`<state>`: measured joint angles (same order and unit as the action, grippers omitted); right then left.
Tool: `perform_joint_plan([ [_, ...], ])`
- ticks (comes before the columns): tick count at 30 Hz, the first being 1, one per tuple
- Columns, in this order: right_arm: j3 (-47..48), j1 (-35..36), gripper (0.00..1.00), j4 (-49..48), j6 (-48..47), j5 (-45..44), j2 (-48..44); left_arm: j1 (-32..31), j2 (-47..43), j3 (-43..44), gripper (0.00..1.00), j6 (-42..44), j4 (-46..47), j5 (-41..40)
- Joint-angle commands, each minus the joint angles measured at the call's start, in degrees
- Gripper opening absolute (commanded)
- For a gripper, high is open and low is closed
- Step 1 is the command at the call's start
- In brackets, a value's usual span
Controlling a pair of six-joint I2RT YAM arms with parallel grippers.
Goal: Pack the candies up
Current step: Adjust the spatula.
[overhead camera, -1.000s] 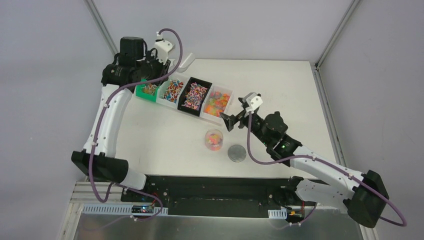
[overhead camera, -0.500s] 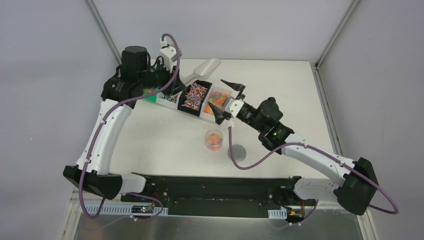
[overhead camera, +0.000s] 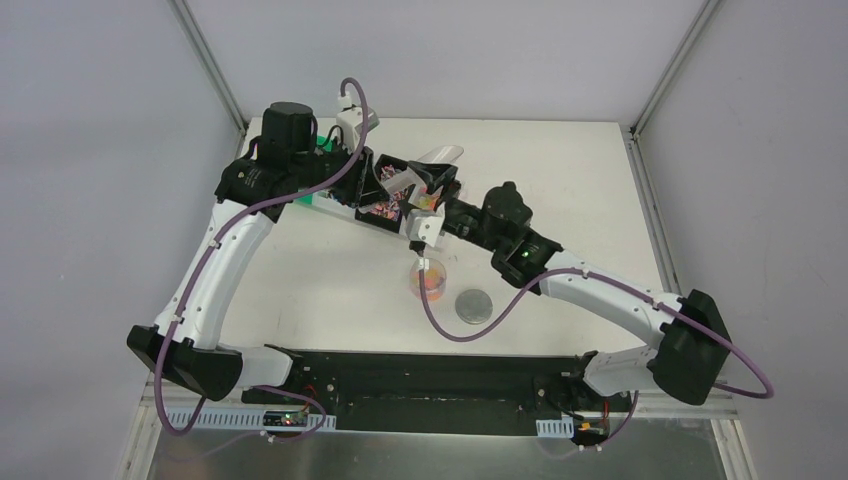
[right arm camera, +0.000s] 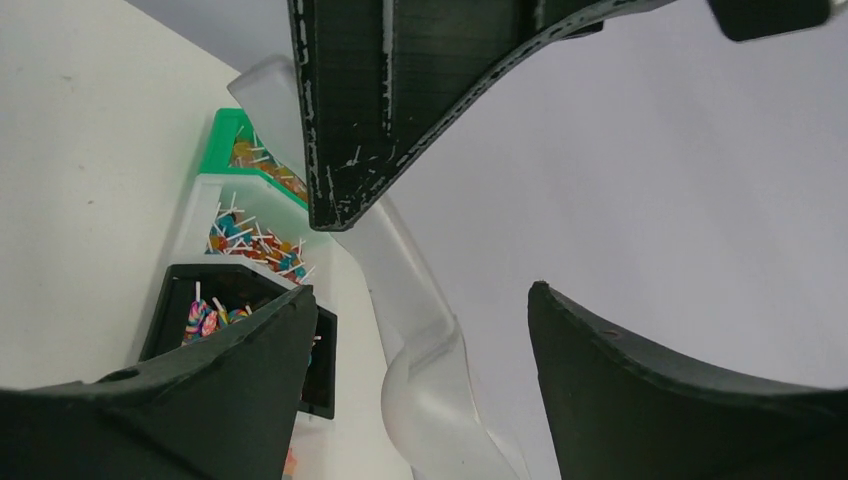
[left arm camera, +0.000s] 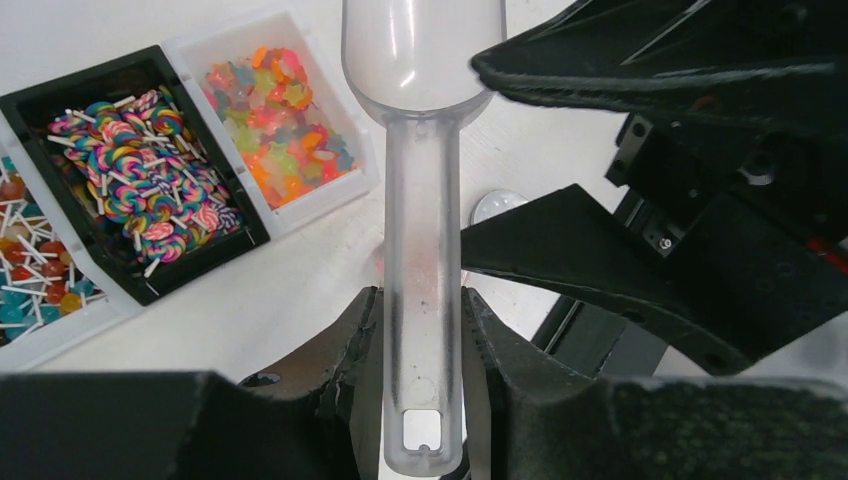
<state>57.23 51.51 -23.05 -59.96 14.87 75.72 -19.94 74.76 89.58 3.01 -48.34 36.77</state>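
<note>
My left gripper [left arm camera: 422, 340] is shut on the handle of a clear plastic scoop [left arm camera: 420, 150], held out over the candy bins [overhead camera: 385, 212]. The candies show as swirl lollipops in a black bin [left arm camera: 140, 185] and orange and yellow gummies in a white bin [left arm camera: 285, 120]. My right gripper [right arm camera: 420, 292] is open, its fingers [right arm camera: 680, 390] standing on either side of the scoop's bowl [right arm camera: 440, 400] with a gap on each side. In the top view the right gripper [overhead camera: 428, 188] meets the left gripper [overhead camera: 385, 178] above the bins. A small clear cup [overhead camera: 430, 279] holds a few candies.
A grey round lid [overhead camera: 474, 305] lies on the table right of the cup. A green bin [right arm camera: 235, 150] and a white bin of stick candies [right arm camera: 250, 245] sit further along the row. Both arms cross above the bins, hiding most of them from above.
The right arm has swung up and left from beside the cup to the scoop's bowl, its jaws narrowing a little. The left arm has carried the scoop rightward over the bins.
</note>
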Motion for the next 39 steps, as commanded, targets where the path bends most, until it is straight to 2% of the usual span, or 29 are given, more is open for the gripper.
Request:
perform_joint_plan([
  [1, 3.48, 0.68, 0.77, 1.88, -6.41, -1.70, 3.14, -0.69, -0.89, 1.09, 0.00, -1.64, -1.35, 2.18],
  [10, 4.19, 1.84, 0.45, -1.23, -7.47, -2.39, 7.16, -0.89, -2.41, 1.71, 0.00, -2.84, -2.64, -0.92],
  [15, 2.57, 2.54, 0.09, -6.36, -4.33, -2.01, 7.86, -0.89, -2.47, 2.15, 0.00, -2.84, -2.64, -1.65],
  [17, 1.60, 2.78, 0.00, -8.61, -2.23, -1.91, 8.04, -0.89, -2.59, 2.25, 0.00, -2.88, -2.51, -2.57],
  [23, -0.95, 3.26, 0.00, -16.74, 7.09, -6.83, 8.39, -0.89, -5.76, -0.13, 0.25, -1.61, 0.73, -4.81],
  [26, -1.33, 3.25, 0.00, -17.53, 9.80, -7.42, 8.39, -0.89, -7.85, -2.36, 0.33, -0.29, 2.53, -7.20],
  [32, -1.39, 3.40, 0.00, -19.04, 13.81, -7.40, 9.31, -0.89, -9.98, -6.31, 0.42, 4.25, 4.75, -9.92],
  [39, -1.06, 3.43, 0.00, -19.18, 15.01, -8.55, 10.00, -0.89, -8.63, -6.67, 0.44, 4.42, 5.29, -8.62],
])
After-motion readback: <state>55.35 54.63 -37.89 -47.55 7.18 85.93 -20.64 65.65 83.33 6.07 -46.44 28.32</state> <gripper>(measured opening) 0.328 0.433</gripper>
